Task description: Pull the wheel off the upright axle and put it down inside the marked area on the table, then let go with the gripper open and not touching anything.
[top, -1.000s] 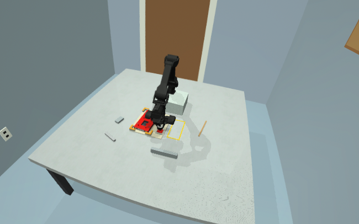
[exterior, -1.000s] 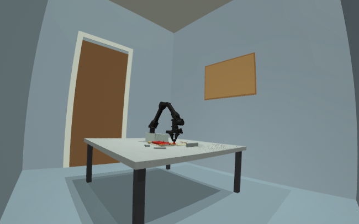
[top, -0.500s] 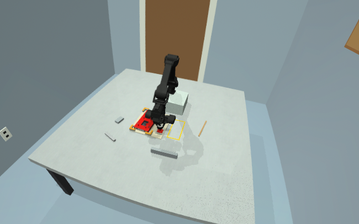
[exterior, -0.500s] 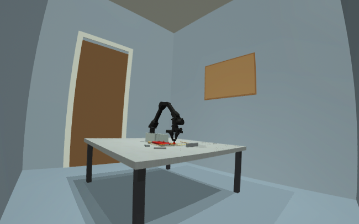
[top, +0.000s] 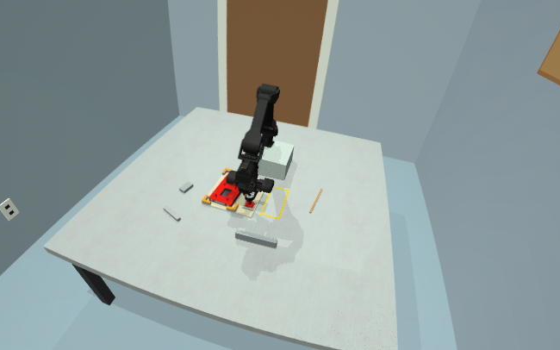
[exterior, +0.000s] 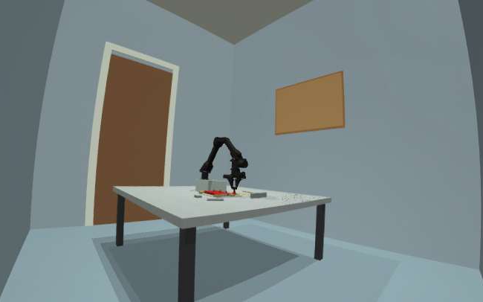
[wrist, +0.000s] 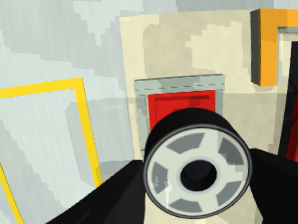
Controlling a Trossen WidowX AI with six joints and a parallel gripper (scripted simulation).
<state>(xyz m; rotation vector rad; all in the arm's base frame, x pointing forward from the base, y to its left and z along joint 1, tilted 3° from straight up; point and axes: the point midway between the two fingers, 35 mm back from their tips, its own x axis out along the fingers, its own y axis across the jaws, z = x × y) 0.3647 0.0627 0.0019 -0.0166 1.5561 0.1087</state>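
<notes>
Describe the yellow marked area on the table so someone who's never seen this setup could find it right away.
Start at the black robot arm in the middle of the grey table. Just beside the cream board with the red plate under the gripper, which grips the wheel, lies the marked area. It is only a thin yellow rectangular outline, flat, while its neighbours are solid blocks and a stick.

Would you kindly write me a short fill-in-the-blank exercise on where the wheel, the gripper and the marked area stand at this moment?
1. The gripper is shut on the ____.
2. The marked area is outlined in ____.
3. Directly beneath the wheel lies a ____ square on the beige board.
4. The marked area has ____ inside it yet.

Missing words: wheel; yellow; red; nothing
</notes>
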